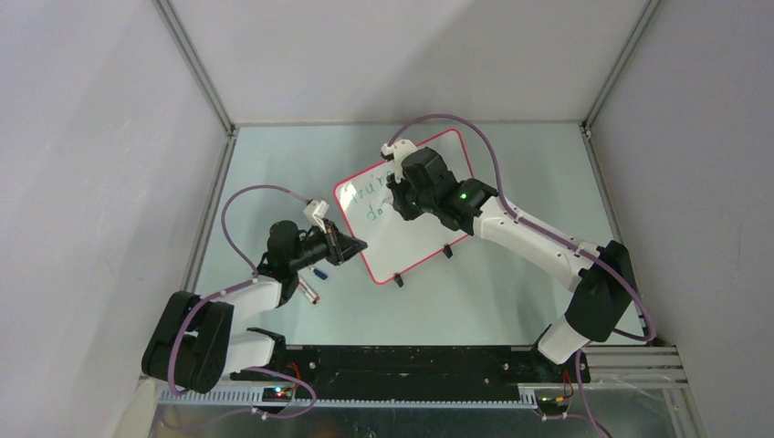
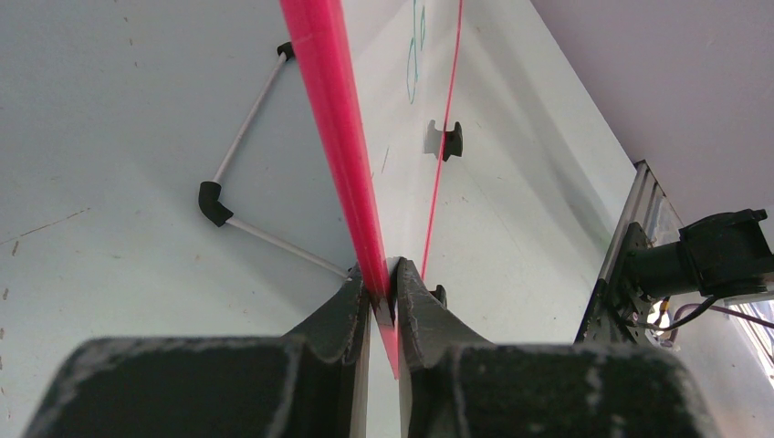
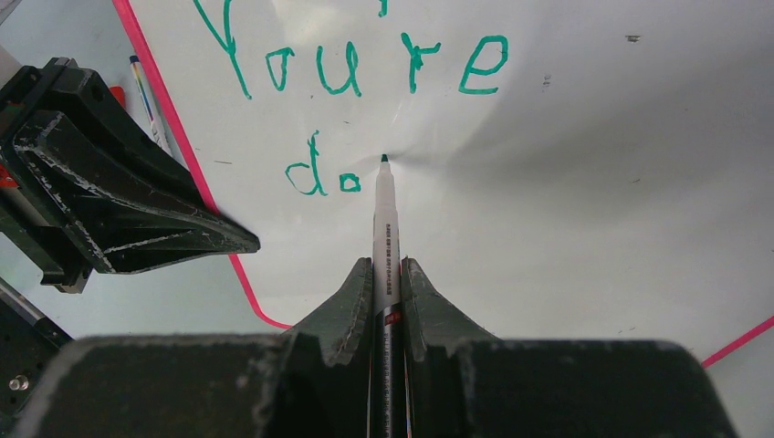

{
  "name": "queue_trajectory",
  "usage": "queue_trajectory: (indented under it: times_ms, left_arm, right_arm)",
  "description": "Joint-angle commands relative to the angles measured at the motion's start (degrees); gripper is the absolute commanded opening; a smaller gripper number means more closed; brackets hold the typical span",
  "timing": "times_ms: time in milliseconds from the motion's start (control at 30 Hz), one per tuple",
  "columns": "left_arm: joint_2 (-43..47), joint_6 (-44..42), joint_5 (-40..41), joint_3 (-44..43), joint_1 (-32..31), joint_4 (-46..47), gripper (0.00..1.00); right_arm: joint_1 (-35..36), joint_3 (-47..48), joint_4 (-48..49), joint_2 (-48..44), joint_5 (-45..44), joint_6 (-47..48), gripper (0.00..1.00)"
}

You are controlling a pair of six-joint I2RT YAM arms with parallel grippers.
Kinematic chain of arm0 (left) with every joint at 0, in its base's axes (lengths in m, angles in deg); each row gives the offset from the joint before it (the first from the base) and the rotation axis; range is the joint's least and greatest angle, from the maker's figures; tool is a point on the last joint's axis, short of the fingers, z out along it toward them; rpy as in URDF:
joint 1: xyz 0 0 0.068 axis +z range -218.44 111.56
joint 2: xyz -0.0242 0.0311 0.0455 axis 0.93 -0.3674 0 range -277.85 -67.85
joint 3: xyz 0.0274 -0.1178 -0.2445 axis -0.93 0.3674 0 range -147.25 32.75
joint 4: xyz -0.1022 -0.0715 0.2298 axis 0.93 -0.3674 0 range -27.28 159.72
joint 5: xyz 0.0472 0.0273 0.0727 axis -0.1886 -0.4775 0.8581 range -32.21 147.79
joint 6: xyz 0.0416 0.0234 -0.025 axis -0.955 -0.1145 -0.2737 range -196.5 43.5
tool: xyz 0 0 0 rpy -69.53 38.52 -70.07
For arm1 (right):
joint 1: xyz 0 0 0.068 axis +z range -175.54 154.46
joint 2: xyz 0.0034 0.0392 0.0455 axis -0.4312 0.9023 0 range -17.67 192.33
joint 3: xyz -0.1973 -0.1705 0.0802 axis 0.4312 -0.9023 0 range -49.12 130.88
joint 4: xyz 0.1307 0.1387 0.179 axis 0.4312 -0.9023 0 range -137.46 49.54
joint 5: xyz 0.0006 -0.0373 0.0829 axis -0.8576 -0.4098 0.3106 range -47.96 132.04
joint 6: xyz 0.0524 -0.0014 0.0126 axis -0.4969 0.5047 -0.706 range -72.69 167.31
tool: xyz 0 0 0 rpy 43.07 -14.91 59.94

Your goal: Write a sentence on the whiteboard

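Top external: fixed high, behind the arm bases, facing down and forward over the table (image 1: 301, 155). Widest and farthest view; takes in both arms and the whole whiteboard (image 1: 383, 242)

Left wrist: sits just behind the left gripper (image 2: 383, 278), looking out along its fingers. Very near; whiteboard seen edge-on, running up the frame

Right wrist: just behind the right gripper (image 3: 385, 269), looking along the marker (image 3: 381, 219) onto the whiteboard's face, near enough to read the green writing (image 3: 347, 68)

Shared: whiteboard appears in all three. Top and right wrist views both catch the left gripper at the whiteboard's left edge
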Motion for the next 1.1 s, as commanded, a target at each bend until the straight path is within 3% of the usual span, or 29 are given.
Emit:
queue_trajectory:
  times_ms: [0, 400, 1067]
  left_arm:
    - [-0.3, -5.18, 3.99, -0.38, -0.06, -3.59, 0.07]
    - [-0.35, -5.19, 3.95, -0.38, -0.1, -3.61, 0.07]
    - [-0.43, -5.18, 3.85, -0.38, -0.08, -3.61, 0.07]
  right_arm:
    - [-0.16, 1.07, 1.08, -0.69, -0.6, 0.14, 0.0]
    - [-0.16, -0.89, 2.54, -4.91, -0.77, -0.03, 0.0]
    - [0.28, -3.46, 2.46, -4.04, 0.03, -0.28, 0.0]
